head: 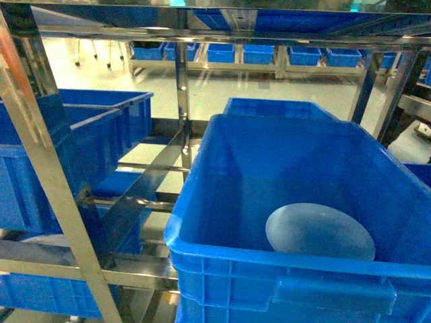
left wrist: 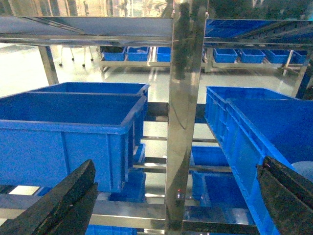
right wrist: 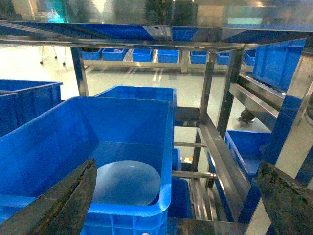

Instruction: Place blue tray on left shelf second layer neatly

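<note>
- The large blue plastic tray (head: 303, 175) sits near and to the right in the head view, on the right-hand bay of the steel shelf rack (head: 40, 175); a pale round disc (head: 320, 232) lies flat on its floor toward the near wall
- Left of the shiny upright post (left wrist: 183, 122), two more blue plastic bins (left wrist: 68, 132) stand one behind the other on a left-bay level, filling much of that level; which layer counts as the second cannot be told for sure
- The left gripper (left wrist: 171, 205) has its dark fingers (left wrist: 63, 205) spread wide, holding nothing, and faces the post between the bays
- The right gripper (right wrist: 176, 205) is likewise spread and empty, near the tray's right wall
- Judged from this, the tray with the disc is not in the left bay; neither arm grips it
</note>
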